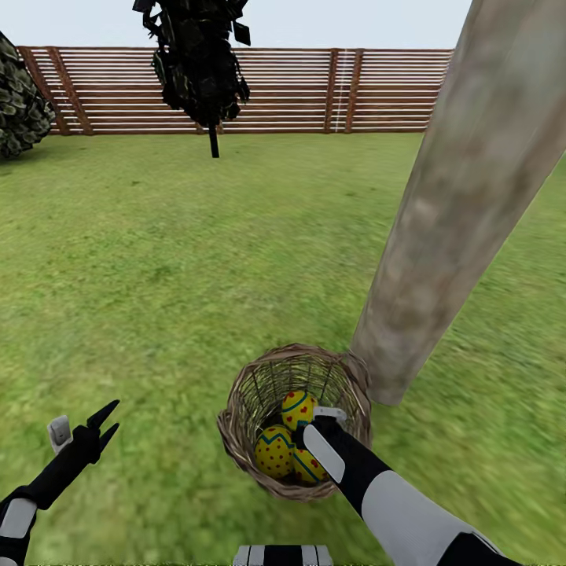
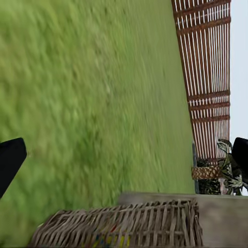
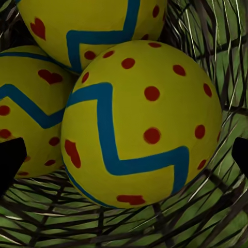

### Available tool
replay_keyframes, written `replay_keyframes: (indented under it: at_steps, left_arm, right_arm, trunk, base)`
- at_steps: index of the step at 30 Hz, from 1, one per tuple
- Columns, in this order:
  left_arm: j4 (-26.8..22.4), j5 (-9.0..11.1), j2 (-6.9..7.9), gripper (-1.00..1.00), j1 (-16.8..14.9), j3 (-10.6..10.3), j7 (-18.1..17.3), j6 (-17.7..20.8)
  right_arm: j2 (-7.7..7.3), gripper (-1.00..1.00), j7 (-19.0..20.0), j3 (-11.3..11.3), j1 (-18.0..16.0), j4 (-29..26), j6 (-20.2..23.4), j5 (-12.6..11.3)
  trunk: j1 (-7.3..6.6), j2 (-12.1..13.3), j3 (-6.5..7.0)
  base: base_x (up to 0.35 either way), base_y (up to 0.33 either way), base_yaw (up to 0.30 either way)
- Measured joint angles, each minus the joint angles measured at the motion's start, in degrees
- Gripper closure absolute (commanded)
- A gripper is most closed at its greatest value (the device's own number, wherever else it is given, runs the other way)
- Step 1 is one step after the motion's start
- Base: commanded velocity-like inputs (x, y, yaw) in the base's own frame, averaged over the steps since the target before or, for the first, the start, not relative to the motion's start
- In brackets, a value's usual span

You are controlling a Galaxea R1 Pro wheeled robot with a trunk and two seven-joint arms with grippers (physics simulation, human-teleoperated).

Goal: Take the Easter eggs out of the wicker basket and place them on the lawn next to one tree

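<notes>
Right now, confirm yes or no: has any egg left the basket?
No: in the head view all three Easter eggs lie inside the wicker basket.

Low in the head view, the wicker basket is woven of brown twigs, green showing through its open weave. Inside it the three Easter eggs are bright yellow, each crossed by a blue zigzag band and scattered with red dots. The lawn around them is a mottled green. At the right of the frame, the tree has a pale grey-brown, blotchy trunk. Along the top runs a fence of reddish-brown horizontal slats, with a thin tree of near-black foliage before it.
</notes>
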Motion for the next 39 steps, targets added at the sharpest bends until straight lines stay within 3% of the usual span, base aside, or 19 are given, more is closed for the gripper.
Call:
replay_keyframes:
  at_steps: [14, 22, 29, 39]
  left_arm:
    - [0.0, 0.0, 0.08, -1.0, 0.0, 0.1, 0.0, 0.0]
    - [0.0, 0.0, 0.02, -1.0, 0.0, 0.1, 0.0, 0.0]
    - [0.0, 0.0, -0.07, -1.0, 0.0, 0.1, -0.1, -0.1]
    - [0.0, 0.0, -0.17, -1.0, 0.0, 0.1, -0.1, -0.1]
  right_arm:
    - [0.0, -1.0, -0.2, 0.0, 0.0, -0.3, -1.0, 0.4]
    - [0.0, -1.0, -0.2, 0.0, 0.0, -0.6, -3.4, 0.5]
    - [0.0, -1.0, -0.2, -0.1, 0.0, -0.5, -3.6, 0.8]
    - [0.0, -1.0, -0.3, -0.1, -0.1, -0.5, -3.0, 2.2]
  trunk:
    - [0.36, -0.2, -3.1]
    - [0.36, -0.2, -3.11]
    - [0.54, -0.3, -4.65]
    - [0.64, -0.4, -5.75]
  base:
    - [0.0, 0.0, 0.0]
    - [0.0, 0.0, 0.0]
    - [0.0, 0.0, 0.0]
    - [0.0, 0.0, 0.0]
